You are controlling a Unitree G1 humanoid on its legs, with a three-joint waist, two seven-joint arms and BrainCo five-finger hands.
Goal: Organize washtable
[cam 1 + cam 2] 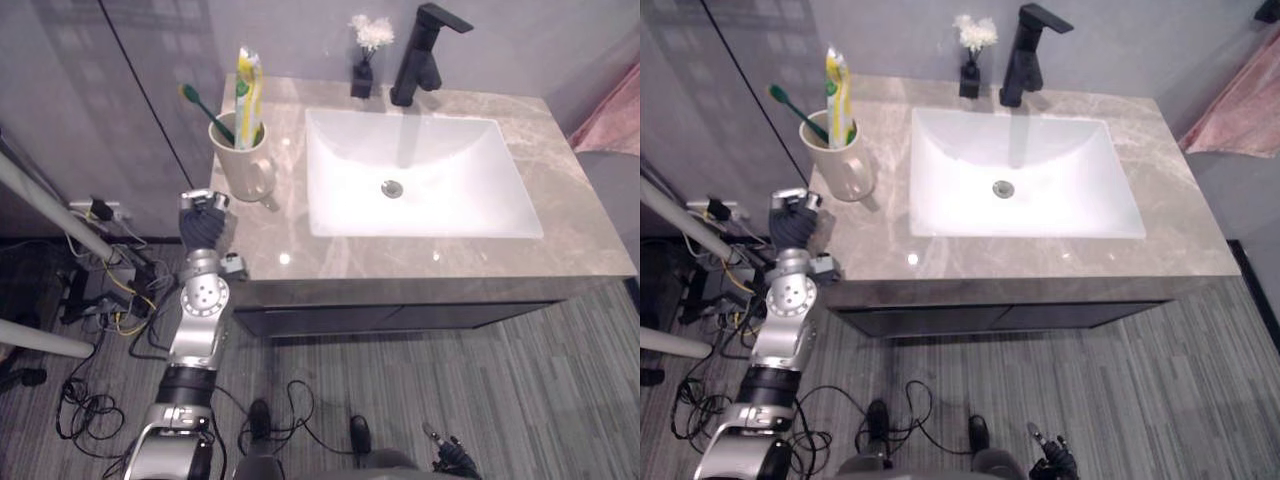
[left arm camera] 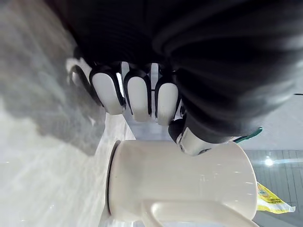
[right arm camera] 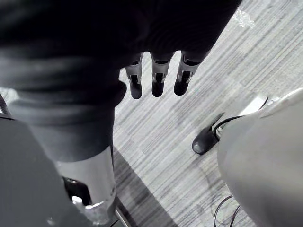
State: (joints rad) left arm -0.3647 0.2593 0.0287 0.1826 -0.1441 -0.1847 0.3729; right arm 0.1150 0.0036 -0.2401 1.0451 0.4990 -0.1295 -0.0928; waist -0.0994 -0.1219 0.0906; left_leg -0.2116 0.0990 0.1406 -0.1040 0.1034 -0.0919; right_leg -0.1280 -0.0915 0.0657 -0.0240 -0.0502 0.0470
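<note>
The only lettering around is on the yellow toothpaste tube (image 1: 249,85), and from here the print is too small to make out. The tube stands upright in a cream mug (image 1: 240,160) at the left end of the stone counter (image 1: 560,200), sharing it with a green toothbrush (image 1: 205,108) that leans out toward the wall on the left. The mug is plain, with no label on it that I can see, and its handle is turned toward the sink (image 1: 330,225).

The left hand (image 1: 203,222) sits at the counter's front left corner, just beside the mug on its near side. Its fingers (image 2: 135,97) are folded in with nothing inside them, while the thumb (image 2: 191,139) lies right against the mug's wall — whether it truly touches, I cannot tell.

The white rectangular sink takes up the middle of the counter. Behind it stands a black tap (image 1: 418,60), and just left of the tap a small black vase (image 1: 362,78) holds white flowers (image 1: 373,32). A pink towel (image 1: 610,115) hangs at the far right, clear of the counter.

The right hand (image 1: 450,460) hangs low over the grey striped floor (image 1: 480,370), well away from the washtable — fingers (image 3: 158,78) straight, slack and holding nothing.
</note>
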